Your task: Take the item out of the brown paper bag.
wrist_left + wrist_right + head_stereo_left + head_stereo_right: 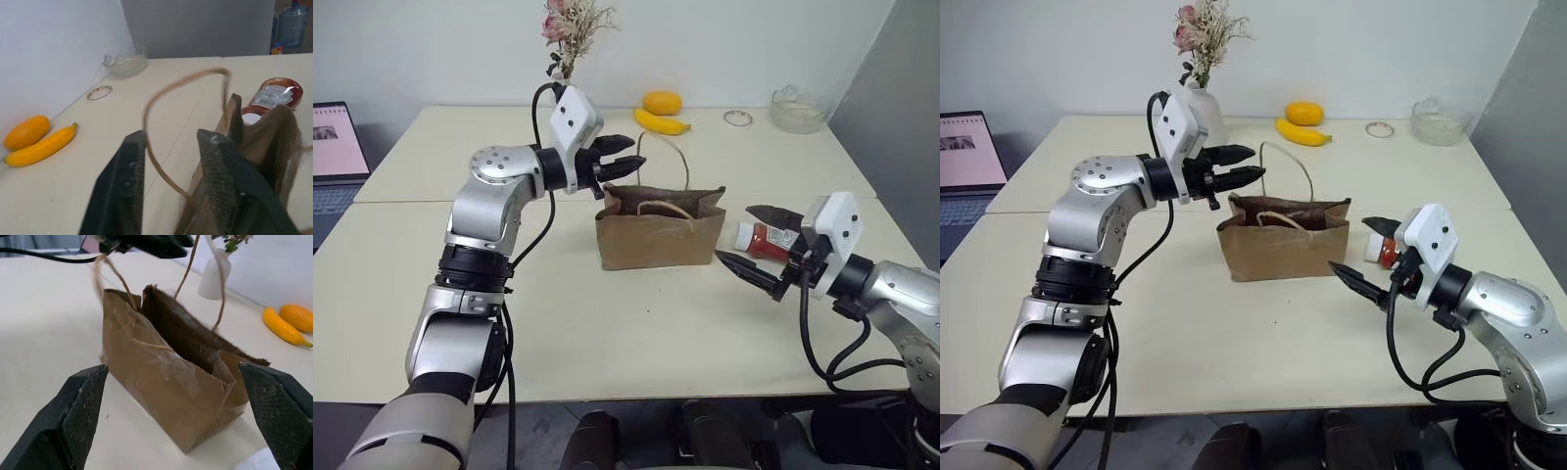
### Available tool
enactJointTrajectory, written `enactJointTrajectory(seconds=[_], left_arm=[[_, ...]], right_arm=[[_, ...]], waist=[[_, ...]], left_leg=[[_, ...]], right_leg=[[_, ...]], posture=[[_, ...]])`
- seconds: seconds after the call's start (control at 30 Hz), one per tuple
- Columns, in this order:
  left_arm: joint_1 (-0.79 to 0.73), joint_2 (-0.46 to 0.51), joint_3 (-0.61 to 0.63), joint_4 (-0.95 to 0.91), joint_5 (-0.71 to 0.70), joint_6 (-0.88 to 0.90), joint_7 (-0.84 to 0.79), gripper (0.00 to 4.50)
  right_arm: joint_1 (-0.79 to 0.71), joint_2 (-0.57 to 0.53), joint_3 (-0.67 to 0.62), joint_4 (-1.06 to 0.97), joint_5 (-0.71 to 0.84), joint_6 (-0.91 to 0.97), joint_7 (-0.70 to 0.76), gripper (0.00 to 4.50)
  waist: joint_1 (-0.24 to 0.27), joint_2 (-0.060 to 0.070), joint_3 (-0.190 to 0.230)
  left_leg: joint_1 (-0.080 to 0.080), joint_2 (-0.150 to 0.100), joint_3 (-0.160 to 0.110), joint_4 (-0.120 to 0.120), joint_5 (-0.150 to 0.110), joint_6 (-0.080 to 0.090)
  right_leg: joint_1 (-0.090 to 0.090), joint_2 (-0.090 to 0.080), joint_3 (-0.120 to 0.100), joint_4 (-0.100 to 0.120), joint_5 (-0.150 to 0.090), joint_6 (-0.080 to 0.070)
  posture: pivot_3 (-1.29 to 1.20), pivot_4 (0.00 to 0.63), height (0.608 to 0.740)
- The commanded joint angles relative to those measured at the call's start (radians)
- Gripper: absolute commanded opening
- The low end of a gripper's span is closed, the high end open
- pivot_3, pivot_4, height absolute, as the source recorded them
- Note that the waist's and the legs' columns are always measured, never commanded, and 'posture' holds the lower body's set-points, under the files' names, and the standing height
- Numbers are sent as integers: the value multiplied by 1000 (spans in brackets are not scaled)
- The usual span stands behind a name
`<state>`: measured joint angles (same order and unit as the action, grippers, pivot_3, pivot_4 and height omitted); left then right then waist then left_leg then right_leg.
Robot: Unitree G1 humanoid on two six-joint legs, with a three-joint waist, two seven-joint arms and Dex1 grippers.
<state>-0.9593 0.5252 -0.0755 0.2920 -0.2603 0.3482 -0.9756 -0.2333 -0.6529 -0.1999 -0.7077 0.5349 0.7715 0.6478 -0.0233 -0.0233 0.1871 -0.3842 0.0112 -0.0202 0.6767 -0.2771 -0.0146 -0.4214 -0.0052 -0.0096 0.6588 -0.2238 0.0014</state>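
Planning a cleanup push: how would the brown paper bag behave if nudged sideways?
The brown paper bag looks light, so it would probably slide or tip easily. Its creased walls may buckle rather than push stiffly. The raised cord handle looks floppy and likely to snag.

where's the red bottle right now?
In the head views, the red bottle lies on the table just right of the brown paper bag, outside it, beside the open right gripper.

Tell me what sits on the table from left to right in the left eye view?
Vase of dried flowers → brown paper bag, with a banana and an orange-yellow fruit behind it → roll of tape → red bottle → glass bowl.
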Motion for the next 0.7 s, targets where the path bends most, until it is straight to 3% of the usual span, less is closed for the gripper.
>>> enactJointTrajectory(seconds=[0.03,0.1,0.27,0.43,0.53,0.7], left_arm=[[25,57,39,-94,-34,33,-41,3015],[79,107,75,-176,-76,72,-67,3565],[305,176,237,-405,-84,132,85,3565],[663,-2,338,-694,12,157,439,3565],[802,-78,330,-785,-6,167,491,3565],[880,-158,311,-816,6,118,565,3565]], right_arm=[[-17,3,8,16,-13,-51,-18,4500],[-18,9,20,42,-37,-90,-27,4500],[-22,48,24,122,-91,-199,-57,4500],[67,158,49,206,-203,-444,-111,4500],[112,243,46,248,-209,-536,-135,4500],[146,249,88,314,-243,-609,-99,4500]], waist=[[-3,0,0],[-4,0,0],[-10,0,0],[0,0,-1],[12,-2,-1],[24,-1,-1]], left_leg=[[0,0,0,0,0,0],[0,1,0,-1,0,0],[1,3,0,-1,0,0],[2,2,-2,-2,0,0],[0,1,-2,-1,0,0],[3,-1,-1,0,0,0]], right_leg=[[0,0,0,0,0,0],[-1,1,1,0,0,0],[-1,1,2,0,0,-1],[1,-3,2,-1,0,-1],[0,-5,2,-1,0,0],[2,-7,1,0,0,0]], posture=[[0,150,740],[0,150,740],[0,150,740],[0,150,740],[0,150,740],[0,150,740]])
